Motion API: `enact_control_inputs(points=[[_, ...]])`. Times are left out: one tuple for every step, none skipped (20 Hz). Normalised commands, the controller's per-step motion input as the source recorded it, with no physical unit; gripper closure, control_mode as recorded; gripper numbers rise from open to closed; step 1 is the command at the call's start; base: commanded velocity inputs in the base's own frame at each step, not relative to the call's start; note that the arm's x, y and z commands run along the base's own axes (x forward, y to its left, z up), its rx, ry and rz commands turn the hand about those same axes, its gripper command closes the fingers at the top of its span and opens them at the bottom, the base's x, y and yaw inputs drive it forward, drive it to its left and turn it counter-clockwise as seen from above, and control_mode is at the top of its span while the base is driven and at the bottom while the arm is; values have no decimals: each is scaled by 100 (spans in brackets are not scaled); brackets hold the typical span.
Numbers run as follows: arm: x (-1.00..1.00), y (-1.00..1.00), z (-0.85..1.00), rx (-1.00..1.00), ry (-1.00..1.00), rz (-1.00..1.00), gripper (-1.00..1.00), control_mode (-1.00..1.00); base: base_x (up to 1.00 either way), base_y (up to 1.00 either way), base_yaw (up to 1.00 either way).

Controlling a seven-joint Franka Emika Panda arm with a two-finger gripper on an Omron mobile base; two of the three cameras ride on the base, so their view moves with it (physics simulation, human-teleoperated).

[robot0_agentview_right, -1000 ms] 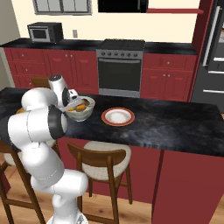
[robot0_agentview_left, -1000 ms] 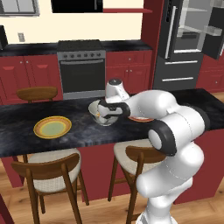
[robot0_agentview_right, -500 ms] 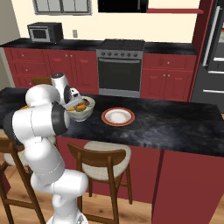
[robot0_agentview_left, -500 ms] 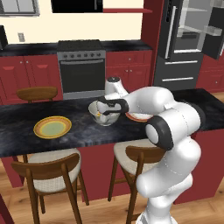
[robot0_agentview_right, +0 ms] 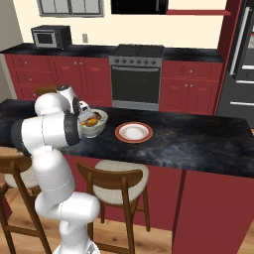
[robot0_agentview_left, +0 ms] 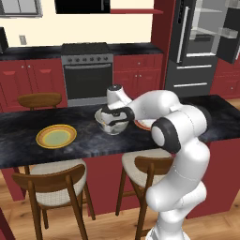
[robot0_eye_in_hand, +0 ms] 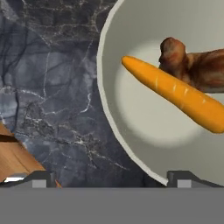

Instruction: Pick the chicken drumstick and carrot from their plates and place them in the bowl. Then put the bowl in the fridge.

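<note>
Gripper (robot0_eye_in_hand: 111,177) spread wide, we hover straddling the near rim of the bowl (robot0_eye_in_hand: 109,87), carrot (robot0_eye_in_hand: 175,94) and chicken drumstick (robot0_eye_in_hand: 197,70) lying just beyond.

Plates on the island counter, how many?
2. The yellow-rimmed plate lies left of the bowl, with nothing on it. The red-rimmed plate lies right of the bowl, also bare; the arm partly hides it in the left base view.

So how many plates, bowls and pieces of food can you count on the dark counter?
Plates: 2, yellow plate and red-rimmed plate
Bowls: 1, bowl
Food: 2, carrot and chicken drumstick, both in the bowl
Total: 5
</note>
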Motion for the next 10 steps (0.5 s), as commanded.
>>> enact_control_inputs(points=[[21,3,-16,0,0,0,-100,-100,0,0,0],[21,1,-16,0,1,0,-100,-100,0,0,0],[22,1,-18,0,3,0,-100,-100,0,0,0],[25,0,-20,0,1,0,-100,-100,0,0,0],[26,0,-18,0,1,0,-100,-100,0,0,0],[28,0,-18,0,0,0,-100,-100,0,0,0],[28,0,-21,0,0,0,-100,-100,0,0,0],[25,0,-20,0,0,0,-100,-100,0,0,0],[18,0,-20,0,0,0,-100,-100,0,0,0],[18,0,-21,0,0,0,-100,-100,0,0,0]])
